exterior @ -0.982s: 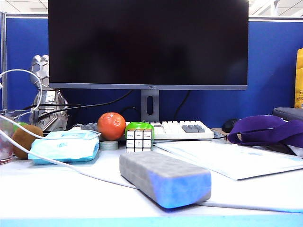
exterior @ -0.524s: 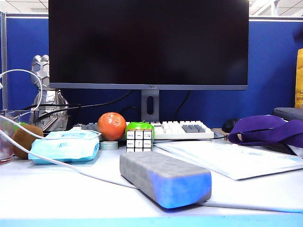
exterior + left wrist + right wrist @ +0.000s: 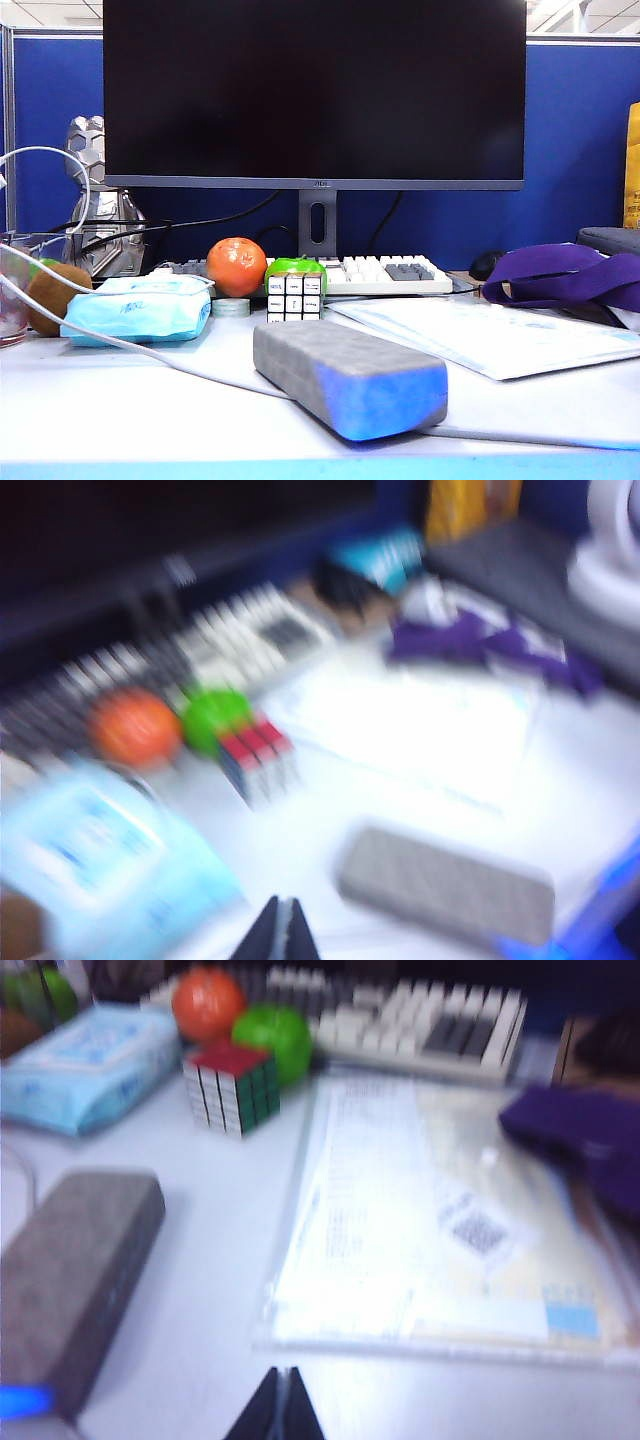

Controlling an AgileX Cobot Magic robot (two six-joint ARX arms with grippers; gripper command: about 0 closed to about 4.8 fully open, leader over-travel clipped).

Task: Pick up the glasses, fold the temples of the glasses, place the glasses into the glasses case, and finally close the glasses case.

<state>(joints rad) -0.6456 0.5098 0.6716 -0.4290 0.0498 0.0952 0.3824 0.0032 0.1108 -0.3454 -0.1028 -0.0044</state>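
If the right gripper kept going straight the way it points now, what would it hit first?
Probably the clear document sleeve on the table. The shut right gripper points only slightly down, over its near edge, with the closed glasses case off to one side. The blur leaves depth uncertain.

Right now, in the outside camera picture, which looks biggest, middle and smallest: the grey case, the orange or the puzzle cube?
1. The glasses case, by far, though it sits nearest the camera.
2. The orange.
3. The puzzle cube.
The last two look nearly alike, so that order is unsure.
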